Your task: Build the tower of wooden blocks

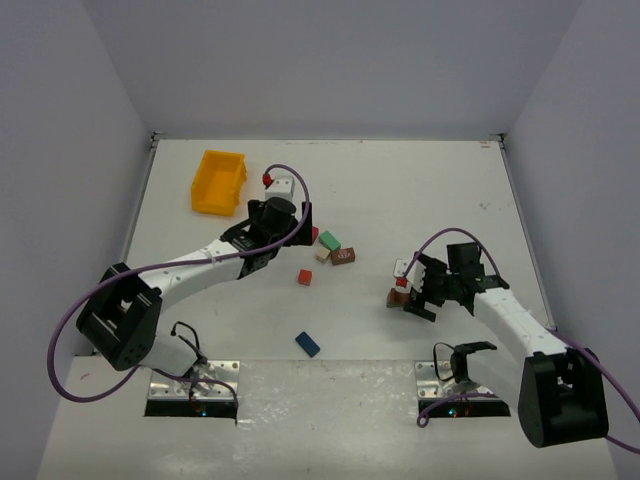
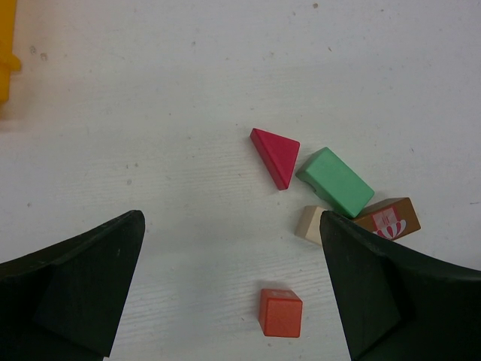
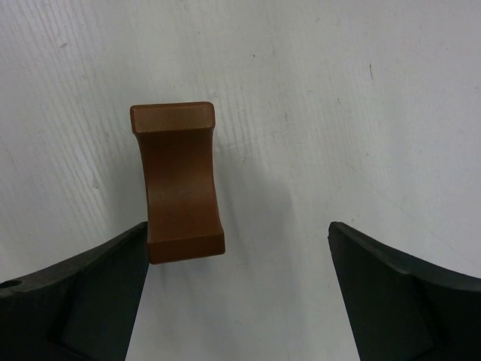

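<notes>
White tabletop (image 1: 400,180), plain pale walls (image 1: 330,60) on three sides, yellow bin (image 1: 218,182) far left. Left gripper (image 2: 231,226) wide open above loose wood blocks: red prism (image 2: 275,156), green brick (image 2: 335,181), cream cube (image 2: 311,222), patterned brown brick (image 2: 388,218), red cube (image 2: 281,312). Blue block (image 1: 307,344) lies near the front edge. Right gripper (image 3: 239,229) wide open, brown curved block (image 3: 180,180) on the table just beside one finger.

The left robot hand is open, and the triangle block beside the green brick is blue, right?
No. The triangle block is red, not blue; the left wrist view shows it. The rest holds: the left gripper is open, and the triangle lies beside the green brick.
</notes>
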